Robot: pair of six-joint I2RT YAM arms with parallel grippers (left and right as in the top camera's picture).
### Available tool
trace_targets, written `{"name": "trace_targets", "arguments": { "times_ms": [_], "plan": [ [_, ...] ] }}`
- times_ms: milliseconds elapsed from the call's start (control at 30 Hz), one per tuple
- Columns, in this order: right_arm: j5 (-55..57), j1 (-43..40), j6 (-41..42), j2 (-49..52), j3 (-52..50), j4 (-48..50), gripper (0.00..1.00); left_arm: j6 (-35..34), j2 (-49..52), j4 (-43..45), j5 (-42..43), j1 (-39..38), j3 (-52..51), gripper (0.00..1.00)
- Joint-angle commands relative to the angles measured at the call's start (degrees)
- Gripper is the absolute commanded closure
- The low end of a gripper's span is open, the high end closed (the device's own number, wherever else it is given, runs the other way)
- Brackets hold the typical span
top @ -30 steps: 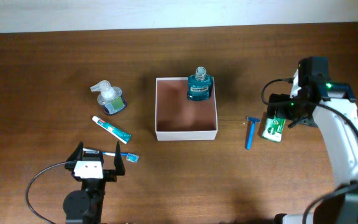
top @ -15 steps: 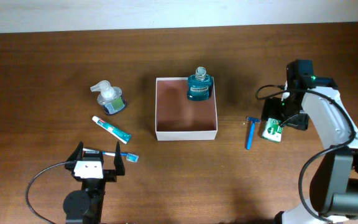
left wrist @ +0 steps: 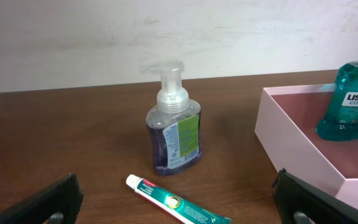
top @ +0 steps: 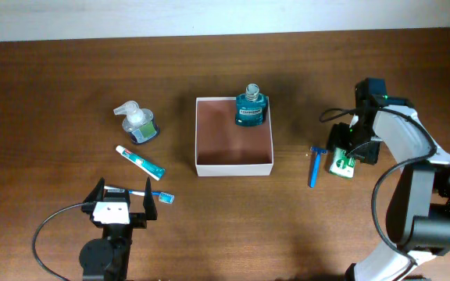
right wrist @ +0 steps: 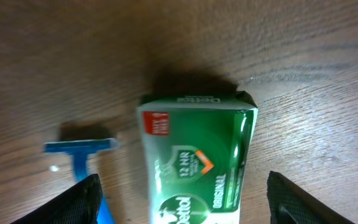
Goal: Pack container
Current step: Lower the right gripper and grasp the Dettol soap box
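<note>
Two grippers are standing wide open, and neither is holding anything. Far left on the surface [top: 53, 94], the left gripper [top: 122, 199] is idling with a toothbrush [top: 143, 193] lying just by its jaws; whether they are touching cannot be told. Beyond it a pump bottle [left wrist: 174, 124] is standing upright, with a toothpaste tube [left wrist: 179, 202] lying flat just in front of it.

In the middle the container [top: 203, 133] is sitting open, and a mouthwash bottle [top: 249, 105] is standing upright in its far right corner while most of the floor is showing bare.

To the right of the container a blue razor [top: 315, 165] is lying flat, and just beside that a green soap packet [right wrist: 194, 162]. The right gripper [right wrist: 184, 193] is hovering directly over this packet, its fingers [right wrist: 82, 199] straddling it on either side. The packet's long axis is running between the fingers, so closing would probably be pinching it across its narrow width. The container is lying to the left of this gripper, past the razor, and the right arm is clearly the nearer one for the soap.
</note>
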Motion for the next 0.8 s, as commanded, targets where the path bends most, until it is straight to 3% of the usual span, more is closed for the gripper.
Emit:
{"name": "trace_targets", "arguments": {
  "times_ms": [0,100,333,467,667,767],
  "plan": [
    [-0.3,-2.3,0.3,1.8,-0.6,0.2,0.24,-0.3,-0.2,0.0,-0.1,-0.2,-0.3,0.01],
    [-0.3,-4.2,-0.3,2.1,-0.6,0.3,0.28,-0.3,-0.2,0.0,-0.1,-0.2,-0.3,0.01],
    [-5.5,-5.0,-12.7,2.3,-0.6,2.5,0.29,-0.3,-0.2,0.0,-0.1,-0.2,-0.3,0.01],
    [-6.7,-5.0,-12.4,2.3,-0.6,2.5,0.28,-0.3,-0.2,0.0,-0.1,-0.2,-0.3,0.01],
    [-6.5,-5.0,-5.0,2.3,-0.9,2.8,0.28,-0.3,-0.2,0.0,-0.1,-0.2,-0.3,0.01],
    [-6.3,-5.0,-3.3,2.3,-1.6,3.6,0.36,-0.3,-0.2,0.0,-0.1,-0.2,-0.3,0.01]
  ]
}}
